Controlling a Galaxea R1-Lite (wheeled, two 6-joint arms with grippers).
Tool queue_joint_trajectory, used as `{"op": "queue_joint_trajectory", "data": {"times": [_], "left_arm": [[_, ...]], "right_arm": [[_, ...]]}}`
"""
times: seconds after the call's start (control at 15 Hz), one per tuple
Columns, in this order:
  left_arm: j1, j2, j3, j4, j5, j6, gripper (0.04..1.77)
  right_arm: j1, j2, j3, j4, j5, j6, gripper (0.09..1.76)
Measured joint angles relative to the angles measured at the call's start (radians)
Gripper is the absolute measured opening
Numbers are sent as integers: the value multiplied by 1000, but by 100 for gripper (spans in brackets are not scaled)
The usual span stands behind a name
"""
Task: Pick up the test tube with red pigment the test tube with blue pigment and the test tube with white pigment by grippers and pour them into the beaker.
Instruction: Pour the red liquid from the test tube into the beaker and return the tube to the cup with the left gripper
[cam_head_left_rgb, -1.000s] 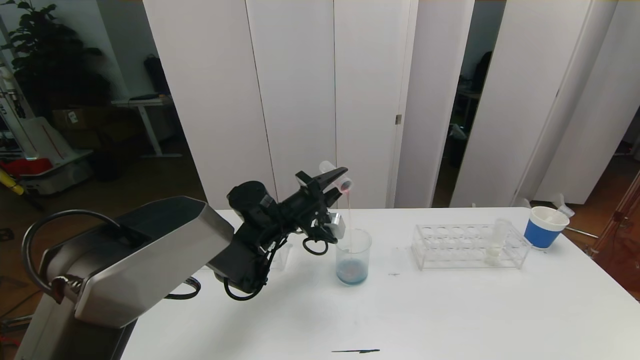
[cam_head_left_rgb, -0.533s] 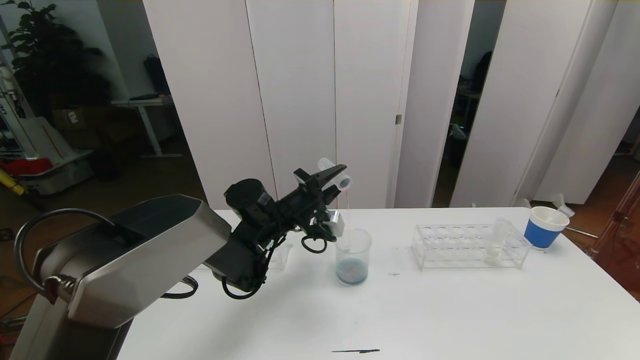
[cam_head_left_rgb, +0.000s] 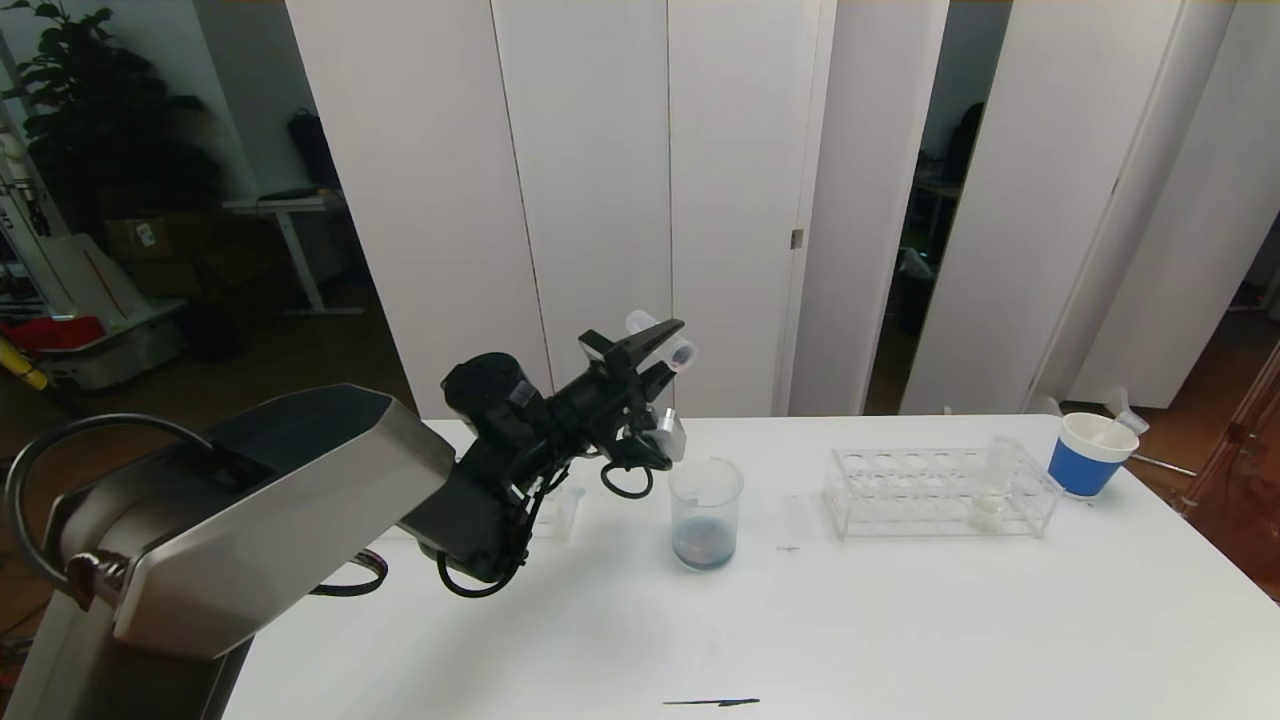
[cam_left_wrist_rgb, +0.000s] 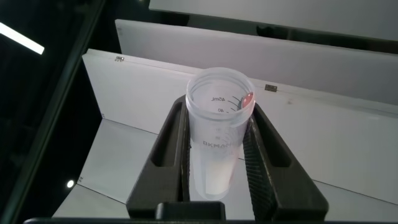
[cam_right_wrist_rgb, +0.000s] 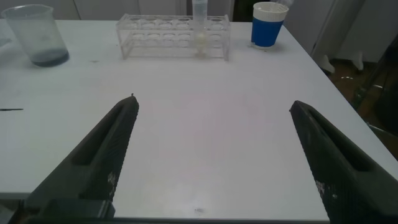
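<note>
My left gripper (cam_head_left_rgb: 668, 345) is shut on a clear graduated tube (cam_head_left_rgb: 681, 354), held tilted above and to the left of the beaker (cam_head_left_rgb: 705, 510). In the left wrist view the tube (cam_left_wrist_rgb: 219, 134) sits between the jaws with only a red drop at its rim; no liquid falls from it. The beaker holds a little blue-pink liquid and also shows in the right wrist view (cam_right_wrist_rgb: 37, 34). The test tube with white pigment (cam_head_left_rgb: 993, 480) stands in the clear rack (cam_head_left_rgb: 900, 495). The test tube with blue pigment is out of view. My right gripper (cam_right_wrist_rgb: 211, 106) is open and empty over the table's front.
A blue-banded paper cup (cam_head_left_rgb: 1092, 455) stands right of the rack near the table's right edge. A small clear object (cam_head_left_rgb: 565, 512) is partly hidden behind my left arm. A thin black mark (cam_head_left_rgb: 710, 702) lies at the front edge.
The thin red stream from the tube into the beaker has stopped. My left gripper has moved up and slightly left with the tube, away from the beaker's rim.
</note>
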Motion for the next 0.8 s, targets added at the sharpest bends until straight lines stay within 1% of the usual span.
{"op": "queue_joint_trajectory", "data": {"times": [0.13, 0.2, 0.33, 0.4, 0.53, 0.67, 0.8], "left_arm": [[2, -15, 5, 0, 37, -95, 59], [2, -27, 7, 7, 43, -137, 59], [11, -62, 23, 81, 47, -232, 59], [23, -84, 32, 136, 49, -313, 59], [43, -146, 42, 325, 50, -526, 59], [54, -219, 37, 519, 50, -717, 59], [68, -294, 18, 717, 54, -880, 59]], "right_arm": [[0, 0, 0, 0, 0, 0, 174], [0, 0, 0, 0, 0, 0, 174], [0, 0, 0, 0, 0, 0, 174], [0, 0, 0, 0, 0, 0, 174], [-1, 0, 0, 0, -1, 0, 174], [0, 0, 0, 0, 0, 0, 174], [0, 0, 0, 0, -1, 0, 174]]}}
